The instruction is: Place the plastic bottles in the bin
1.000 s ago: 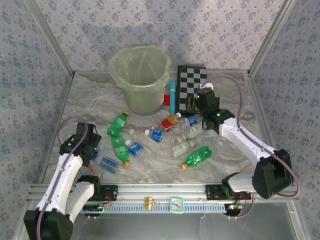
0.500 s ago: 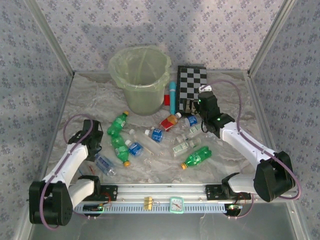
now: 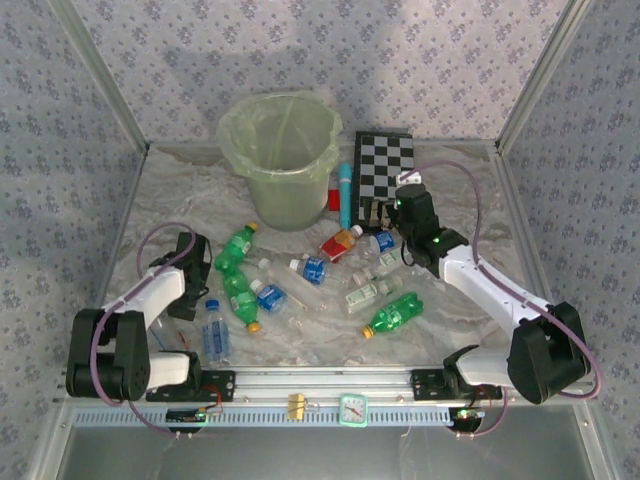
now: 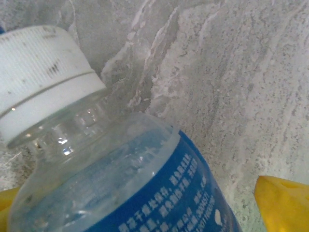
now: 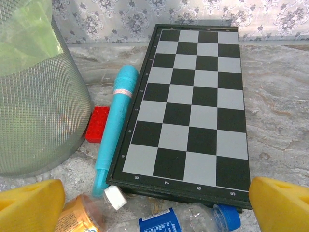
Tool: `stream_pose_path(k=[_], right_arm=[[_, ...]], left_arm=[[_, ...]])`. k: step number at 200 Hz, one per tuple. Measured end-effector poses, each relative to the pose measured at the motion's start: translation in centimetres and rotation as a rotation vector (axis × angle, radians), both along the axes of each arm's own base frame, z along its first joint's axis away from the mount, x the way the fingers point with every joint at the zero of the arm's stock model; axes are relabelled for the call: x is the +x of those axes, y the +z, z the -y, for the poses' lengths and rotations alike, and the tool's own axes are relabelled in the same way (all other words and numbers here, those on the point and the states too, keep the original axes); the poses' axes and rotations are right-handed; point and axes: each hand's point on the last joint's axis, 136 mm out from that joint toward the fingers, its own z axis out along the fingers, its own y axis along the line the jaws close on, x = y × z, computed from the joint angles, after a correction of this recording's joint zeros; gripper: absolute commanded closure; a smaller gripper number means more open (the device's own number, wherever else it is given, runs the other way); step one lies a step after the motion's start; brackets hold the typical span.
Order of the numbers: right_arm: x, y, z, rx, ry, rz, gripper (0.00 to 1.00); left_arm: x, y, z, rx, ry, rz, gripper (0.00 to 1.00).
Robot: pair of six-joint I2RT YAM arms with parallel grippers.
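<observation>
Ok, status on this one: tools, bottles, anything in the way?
Left tool open over a blue-labelled bottle, no grip. Right tool open near the checkerboard. Bottles on the table, bin upright. Teal tube beside bin, not blocking.

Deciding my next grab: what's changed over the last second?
The left arm lowered the open left gripper toward the table. The blue-labelled bottle beside it turned, cap now pointing away. The open right gripper drew slightly nearer. The bin and other bottles stayed put.
</observation>
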Motion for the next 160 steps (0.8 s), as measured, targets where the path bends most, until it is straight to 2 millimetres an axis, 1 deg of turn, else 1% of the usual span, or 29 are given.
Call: stream_pose_path(k=[17, 44, 65, 81, 91, 111, 125, 144, 160], right_arm=[[-0.1, -0.1, -0.1, 0.003, 0.006, -0.004, 0.0], [-0.1, -0.2, -0.2, 0.004, 0.01, -0.007, 0.0], [-0.1, -0.5, -0.3, 0.002, 0.013, -0.014, 0.0], [-0.1, -0.5, -0.4, 0.002, 0.015, -0.015, 0.0], [-0.1, -0.5, -0.4, 0.002, 0.015, -0.014, 0.0], [-0.1, -0.5, -0.4, 0.002, 0.016, -0.014, 0.0], [-0.1, -0.5, -0.5, 0.002, 0.018, -0.014, 0.0], [-0.1, -0.5, -0.5, 0.002, 0.02, -0.014, 0.0], [-0.1, -0.5, -0.6, 0.002, 0.022, -0.015, 0.0]], left_arm=[[-0.2, -0.2, -0.1, 0.007, 0.004, -0.028, 0.13], [-0.5, -0.4, -0.3, 0.017, 0.017, -0.066, 0.29], [0.2, -0.3, -0.5, 0.031, 0.024, -0.051, 0.42], [0.9, 0.0, -0.5, 0.036, 0.019, -0.028, 0.49], [1.4, 0.2, -0.6, 0.039, 0.022, -0.007, 0.51], [1.6, 0.4, -0.9, 0.056, 0.026, 0.003, 0.51], [1.8, 1.0, -1.2, 0.071, 0.033, 0.021, 0.51], [2.6, 2.8, -1.9, 0.098, 0.04, 0.075, 0.53], [3.6, 5.1, -2.5, 0.126, 0.031, 0.143, 0.55]])
